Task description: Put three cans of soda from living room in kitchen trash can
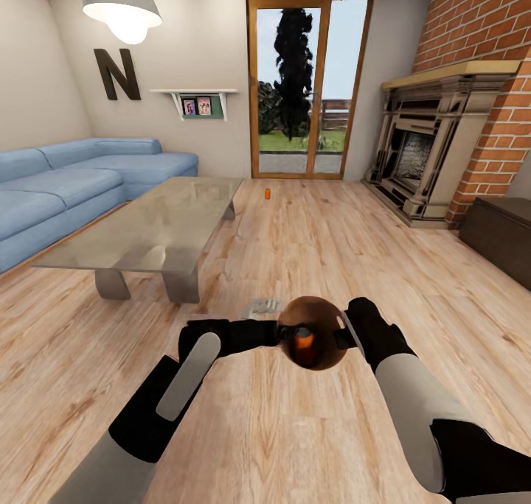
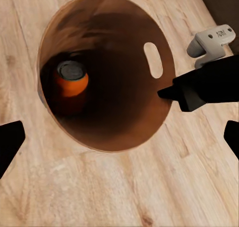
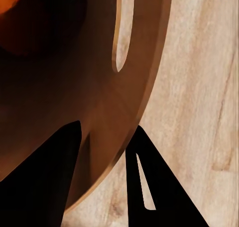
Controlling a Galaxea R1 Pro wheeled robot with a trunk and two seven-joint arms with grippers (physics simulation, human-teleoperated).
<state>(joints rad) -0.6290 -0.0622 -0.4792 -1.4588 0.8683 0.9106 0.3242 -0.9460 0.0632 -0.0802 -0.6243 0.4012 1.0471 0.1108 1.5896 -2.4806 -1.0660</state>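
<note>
Living-room plank floor beneath right gripper [image 3: 102, 152] pinching the round copper-brown trash can's [image 2: 107, 132] rim, one orange silver-topped soda can [image 2: 71, 79] inside; left gripper [image 2: 119, 137] spread open beside it; best carried level.

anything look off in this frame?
Yes. The trash can is in the living room, held up off the floor by the right gripper pinching its rim, one orange can inside. Another orange can stands alone on the floor near the glass doors.
</note>
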